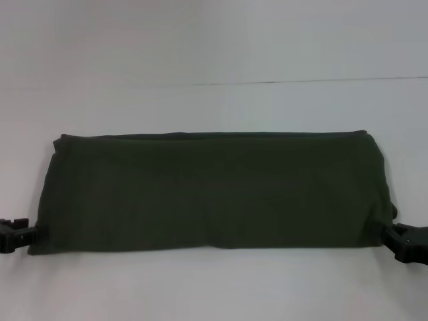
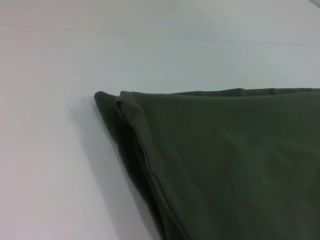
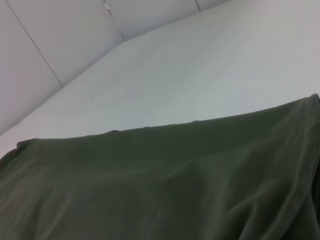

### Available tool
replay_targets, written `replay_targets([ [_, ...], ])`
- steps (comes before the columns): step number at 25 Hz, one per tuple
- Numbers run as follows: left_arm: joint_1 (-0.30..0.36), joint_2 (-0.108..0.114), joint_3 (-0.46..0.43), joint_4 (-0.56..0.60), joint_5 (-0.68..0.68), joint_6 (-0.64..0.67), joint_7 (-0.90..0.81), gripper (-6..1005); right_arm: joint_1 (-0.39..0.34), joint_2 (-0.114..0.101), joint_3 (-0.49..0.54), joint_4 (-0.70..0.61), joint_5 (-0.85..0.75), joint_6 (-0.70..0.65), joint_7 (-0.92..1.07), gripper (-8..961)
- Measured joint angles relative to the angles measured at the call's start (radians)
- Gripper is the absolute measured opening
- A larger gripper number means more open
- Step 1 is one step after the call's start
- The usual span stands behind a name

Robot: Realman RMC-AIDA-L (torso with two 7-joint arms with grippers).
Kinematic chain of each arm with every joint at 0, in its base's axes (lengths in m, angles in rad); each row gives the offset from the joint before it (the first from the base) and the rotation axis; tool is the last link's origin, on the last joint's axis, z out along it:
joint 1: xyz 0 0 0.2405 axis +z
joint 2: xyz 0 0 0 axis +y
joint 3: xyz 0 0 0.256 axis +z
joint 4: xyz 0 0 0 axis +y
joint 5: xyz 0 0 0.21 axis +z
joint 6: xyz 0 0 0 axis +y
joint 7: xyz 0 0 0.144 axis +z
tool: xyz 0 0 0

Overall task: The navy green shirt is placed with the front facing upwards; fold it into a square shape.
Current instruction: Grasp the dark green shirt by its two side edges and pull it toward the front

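Observation:
The navy green shirt (image 1: 210,190) lies on the white table, folded into a long horizontal band with plain fabric on top and no lettering showing. My left gripper (image 1: 37,232) sits at the band's near left corner, touching its edge. My right gripper (image 1: 389,233) meets the near right corner the same way. In the left wrist view the shirt (image 2: 225,160) shows a layered folded end seen from close by. The right wrist view looks low across the shirt (image 3: 165,185), which has soft wrinkles in its fabric.
The white table (image 1: 214,287) extends on all sides of the shirt, with a faint seam line (image 1: 301,82) across its far part. Pale wall panels (image 3: 55,40) stand beyond the table in the right wrist view.

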Motion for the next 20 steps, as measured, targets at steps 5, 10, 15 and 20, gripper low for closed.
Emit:
replay_targets([
  [5, -0.003, 0.003, -0.002, -0.012, 0.021, -0.011, -0.017, 518, 0.005, 0.000, -0.006, 0.000, 0.000, 0.013, 0.000, 21],
  [10, -0.008, 0.004, 0.002, -0.025, 0.041, -0.016, -0.035, 535, 0.012, 0.000, -0.008, 0.000, 0.000, 0.015, 0.000, 22],
  [15, -0.012, 0.006, 0.004, -0.036, 0.043, -0.017, -0.036, 569, 0.017, -0.001, -0.008, 0.000, 0.000, 0.017, 0.001, 22],
  [20, -0.016, 0.010, -0.002, -0.037, 0.043, -0.017, -0.071, 603, 0.019, -0.001, -0.009, -0.003, 0.000, 0.023, 0.003, 21],
])
